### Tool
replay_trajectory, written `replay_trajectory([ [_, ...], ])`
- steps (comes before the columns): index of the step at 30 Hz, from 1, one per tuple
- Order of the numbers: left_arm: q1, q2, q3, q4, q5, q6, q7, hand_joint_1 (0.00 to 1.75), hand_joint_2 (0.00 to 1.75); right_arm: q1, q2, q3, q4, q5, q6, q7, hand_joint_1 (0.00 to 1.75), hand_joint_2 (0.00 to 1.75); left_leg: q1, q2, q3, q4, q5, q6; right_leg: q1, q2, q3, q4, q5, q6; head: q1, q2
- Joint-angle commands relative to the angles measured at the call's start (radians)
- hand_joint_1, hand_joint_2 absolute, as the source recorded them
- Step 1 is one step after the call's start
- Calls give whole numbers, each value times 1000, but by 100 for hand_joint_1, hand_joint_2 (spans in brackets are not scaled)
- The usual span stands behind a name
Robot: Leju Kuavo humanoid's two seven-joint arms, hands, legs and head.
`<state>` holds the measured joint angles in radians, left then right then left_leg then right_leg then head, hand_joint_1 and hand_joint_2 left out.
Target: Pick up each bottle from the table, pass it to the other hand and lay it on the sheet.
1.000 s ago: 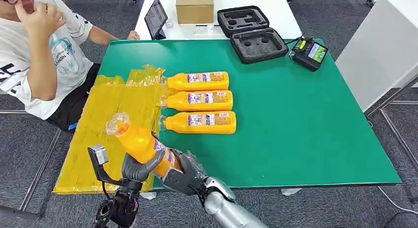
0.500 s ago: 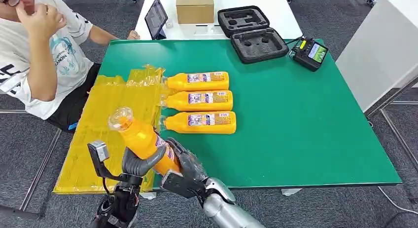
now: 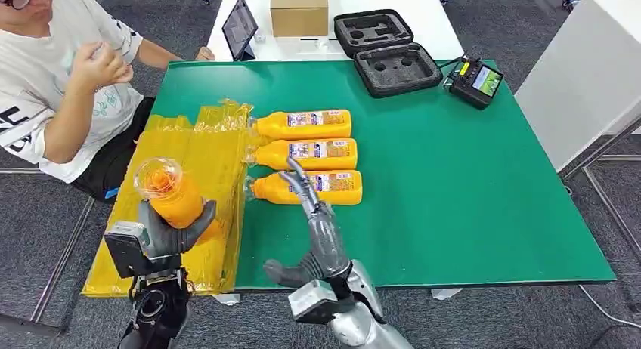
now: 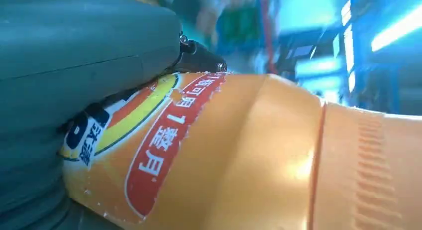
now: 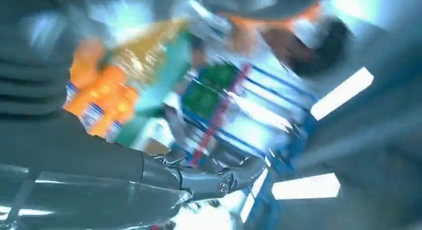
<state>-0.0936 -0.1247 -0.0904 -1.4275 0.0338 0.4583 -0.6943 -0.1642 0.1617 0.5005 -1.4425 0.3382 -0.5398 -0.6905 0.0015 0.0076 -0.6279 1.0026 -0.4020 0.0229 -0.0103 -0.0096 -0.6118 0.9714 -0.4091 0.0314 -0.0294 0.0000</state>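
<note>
So the left hand (image 3: 170, 228) has its fingers wrapped around the body of an orange plastic bottle with a clear cap (image 3: 168, 196), holding it roughly upright, cap end toward the camera, above the crinkly yellow plastic sheet (image 3: 189, 156) that covers the desk's left edge and hangs off its near-left corner. The left wrist view confirms a solid grip: thumb pressed right onto the label. The right hand (image 3: 314, 232) holds nothing, fingers stretched out and apart, standing over the near edge of the green desk (image 3: 469, 183), close to the nearest lying bottle.

What could go sideways, as I see it: the bottle is round and the sheet looks slick and wrinkled, so if it's let go before it's properly on its side, it could roll or tip off the near-left corner, where the sheet isn't fully supported. Those extended right-hand fingers could also bump the three orange bottles lying in a row (image 3: 306, 156) at the sheet's right border, necks resting on it, and knock them out of line.

Containers: an open black foam-lined case (image 3: 387, 50) straddles the desk's far edge, its cutouts empty. A closed cardboard box (image 3: 298, 9) sits on the white table beyond; its contents can't be seen.
</note>
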Motion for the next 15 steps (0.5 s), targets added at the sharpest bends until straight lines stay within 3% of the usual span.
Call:
replay_trajectory([
  [1,-62,28,90,22,-63,48,-4,175,175,7,-51,16,-141,-55,-33,-8,0,0,2,-2,5,1,-3,-2,1,-1,6,0,-3,-2,0,0],
  [2,-66,30,91,27,-82,60,-4,175,175,4,-54,23,-143,-65,-45,-8,0,0,1,-1,4,0,-2,-1,1,0,4,0,-2,-1,0,0],
  [3,-75,39,88,41,-119,81,6,175,175,0,-61,36,-153,-84,-56,-8,0,175,1,-2,6,1,-3,-2,1,0,6,1,-3,-2,0,0],
  [5,-173,99,73,163,-297,131,69,175,175,-14,-69,59,-127,-121,-65,-8,0,175,1,-2,5,1,-3,-2,1,-1,6,1,-3,-1,0,0],
  [8,-341,182,-13,442,-630,42,217,175,175,-37,-40,45,-8,-120,37,-8,0,175,1,-6,5,-2,2,-1,1,-5,6,-1,-1,-1,0,0],
  [10,-448,181,-18,637,-618,-121,231,175,175,-77,-25,65,71,-88,75,0,0,175,1,-5,5,-2,2,-1,0,-5,6,-1,-1,-2,0,0],
  [15,-564,194,-80,895,-710,-189,256,175,175,-111,0,46,118,-102,127,11,0,175,1,-3,6,-1,3,-2,1,-2,7,0,2,-4,0,0],
])
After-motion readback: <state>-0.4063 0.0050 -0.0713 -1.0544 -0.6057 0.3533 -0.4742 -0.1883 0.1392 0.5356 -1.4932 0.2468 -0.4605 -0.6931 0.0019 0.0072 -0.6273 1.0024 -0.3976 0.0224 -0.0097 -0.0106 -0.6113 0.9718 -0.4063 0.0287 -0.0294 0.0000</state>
